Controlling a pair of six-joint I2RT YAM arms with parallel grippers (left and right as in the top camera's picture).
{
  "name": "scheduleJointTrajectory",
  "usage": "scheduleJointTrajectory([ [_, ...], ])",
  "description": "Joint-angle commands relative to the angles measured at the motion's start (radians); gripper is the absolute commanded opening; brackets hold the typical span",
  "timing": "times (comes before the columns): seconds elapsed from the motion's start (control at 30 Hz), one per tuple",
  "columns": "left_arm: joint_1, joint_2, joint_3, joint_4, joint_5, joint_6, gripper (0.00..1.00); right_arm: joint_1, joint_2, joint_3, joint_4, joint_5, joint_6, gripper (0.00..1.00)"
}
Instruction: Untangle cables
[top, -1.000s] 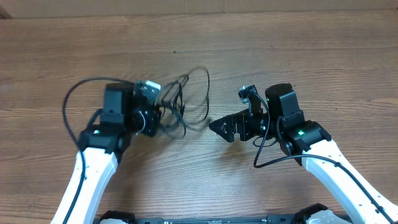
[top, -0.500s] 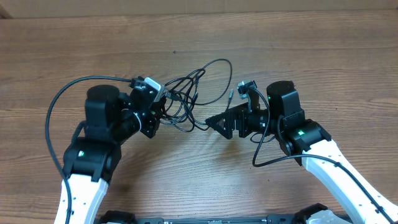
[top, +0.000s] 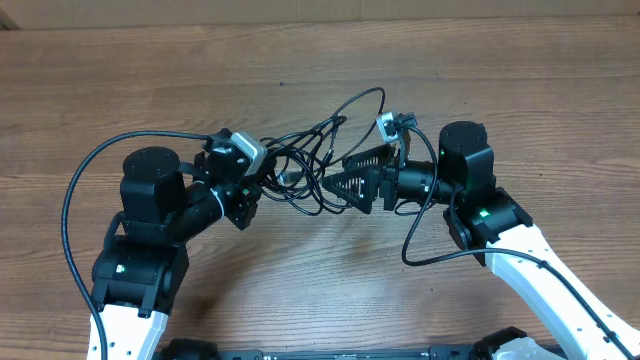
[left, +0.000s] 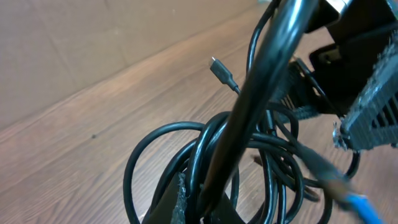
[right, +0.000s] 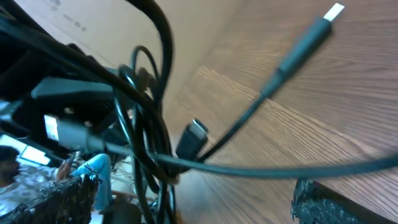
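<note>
The cables (top: 310, 160) are a bundle of thin black cords lifted off the table between both arms. My left gripper (top: 250, 185) is shut on the bundle's left side; in the left wrist view several loops (left: 236, 162) rise from my jaws (left: 199, 208), and a small plug end (left: 221, 70) sticks up. My right gripper (top: 340, 180) is open at the bundle's right side. In the right wrist view cords (right: 149, 143) pass between my spread fingers (right: 193, 199), with a silver-tipped plug (right: 323, 18) and a dark plug (right: 189, 140) hanging free.
The brown wooden table (top: 320, 60) lies under both arms. Thicker black arm cables loop out at the left (top: 85, 180) and hang under the right wrist (top: 420, 250). A brown wall or board (left: 93, 37) stands beyond the table's far edge.
My left gripper has lifted and tilted with the bundle. My right gripper has moved left and up into the bundle's right side. The cords have spread out toward the right.
</note>
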Motion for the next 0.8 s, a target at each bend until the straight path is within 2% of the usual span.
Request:
scheduleJointTrajectory([
  [0.0, 0.000, -0.013, 0.030, 0.008, 0.054, 0.003, 0.04, 0.005, -0.001, 0.013, 0.029, -0.043, 0.034, 0.96],
  [0.03, 0.000, -0.013, 0.030, 0.007, 0.052, 0.003, 0.04, 0.005, -0.001, 0.013, 0.031, -0.042, 0.034, 0.89],
  [0.07, 0.000, -0.013, 0.030, 0.006, 0.051, 0.003, 0.04, 0.005, -0.001, 0.013, 0.037, -0.043, 0.034, 0.70],
  [0.1, 0.000, -0.013, 0.030, 0.007, 0.051, 0.004, 0.04, 0.005, -0.001, 0.013, 0.038, -0.042, 0.034, 0.41],
  [0.13, 0.000, -0.013, 0.030, 0.007, 0.051, 0.003, 0.04, 0.005, -0.001, 0.013, 0.040, -0.042, 0.034, 0.21],
  [0.17, 0.000, -0.013, 0.030, 0.007, 0.050, 0.004, 0.04, 0.005, -0.001, 0.013, 0.042, -0.042, 0.034, 0.06],
  [0.4, 0.000, -0.013, 0.030, -0.014, 0.026, 0.003, 0.04, -0.014, -0.001, 0.013, 0.087, -0.042, 0.030, 0.04],
  [0.77, 0.000, -0.013, 0.030, -0.053, 0.029, 0.003, 0.04, -0.144, -0.001, 0.013, 0.135, -0.042, 0.031, 0.04],
])
